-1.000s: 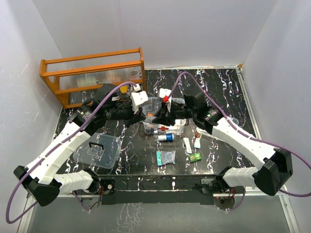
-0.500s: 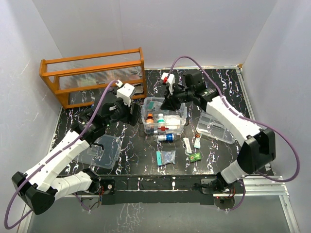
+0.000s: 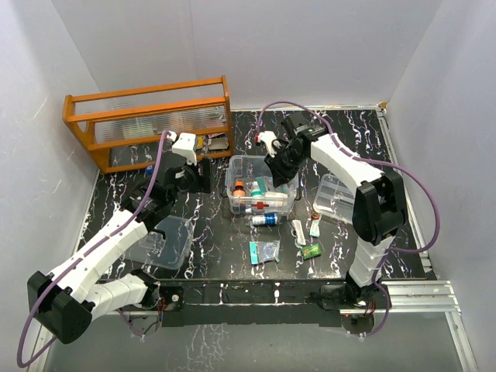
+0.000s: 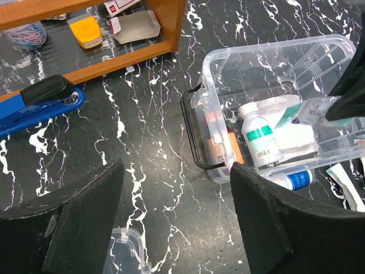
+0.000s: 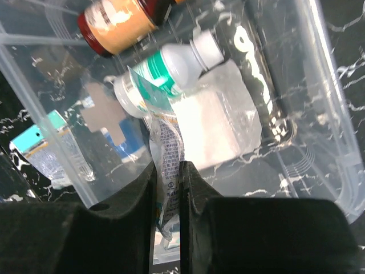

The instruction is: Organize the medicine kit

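Bottles first: we count two in the medicine kit [image 4: 268, 47] mid-surface [image 3: 209, 225], one white bottle [image 4: 259, 134], one orange bottle [image 5: 117, 17], plus one white pad [image 5: 211, 125]. Right tool [image 5: 168, 171] pinches one clear sachet [image 5: 162, 142] over the kit, print unreadable. Left tool [image 4: 177, 168] gapes wide, empty. One lid [image 3: 159, 239] sits left, partly behind the arm.

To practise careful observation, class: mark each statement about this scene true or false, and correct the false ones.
1. The right fingers pinch a clear packet over the medicine kit. True.
2. The left fingers hold a pill jar. False: they are open and empty.
3. The lid sits on the kit. False: it lies apart, to the kit's left.
4. A white bottle with a green label lies in the kit. True.
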